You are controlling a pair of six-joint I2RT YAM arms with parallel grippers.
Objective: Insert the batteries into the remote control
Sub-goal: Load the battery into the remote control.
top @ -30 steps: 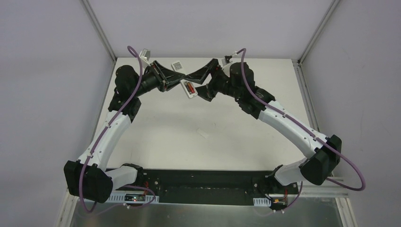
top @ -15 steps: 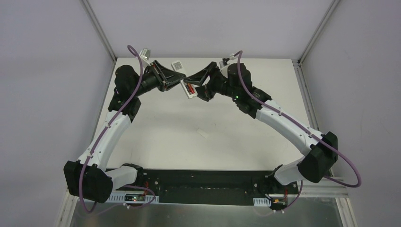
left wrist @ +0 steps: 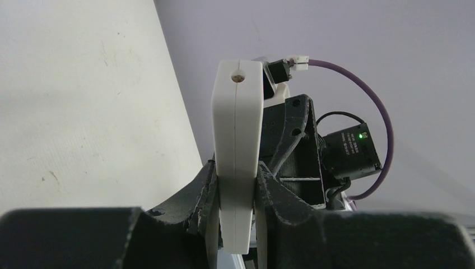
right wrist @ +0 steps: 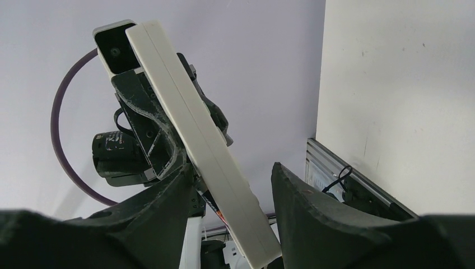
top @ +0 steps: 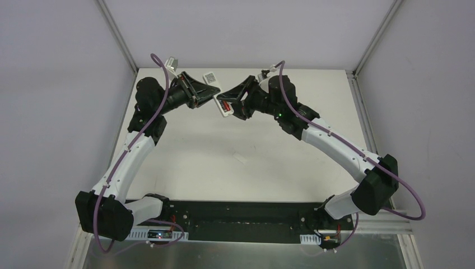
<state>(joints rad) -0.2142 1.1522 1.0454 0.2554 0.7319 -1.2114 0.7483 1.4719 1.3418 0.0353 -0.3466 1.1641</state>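
Note:
The white remote control (top: 226,109) hangs above the far middle of the table, its code label (top: 210,77) turned up. A red-orange battery (top: 223,104) lies in its open compartment. My left gripper (top: 208,93) is shut on the remote's middle. In the left wrist view the remote (left wrist: 238,129) stands edge-on, pinched between the fingers of that gripper (left wrist: 238,193). My right gripper (top: 228,100) straddles the battery end. In the right wrist view the remote (right wrist: 190,134) slants between the jaws of the right gripper (right wrist: 231,175), near the left finger, with a gap to the right finger (right wrist: 297,196). A red sliver of battery (right wrist: 215,212) shows there.
A small loose white cover piece (top: 241,159) lies on the table's middle. Grey walls and an aluminium frame (top: 355,75) close in the far side. The black base rail (top: 235,221) runs along the near edge.
The right gripper's jaws have narrowed around the remote's battery end, and the right arm has shifted slightly left. The left gripper and the remote have stayed put.

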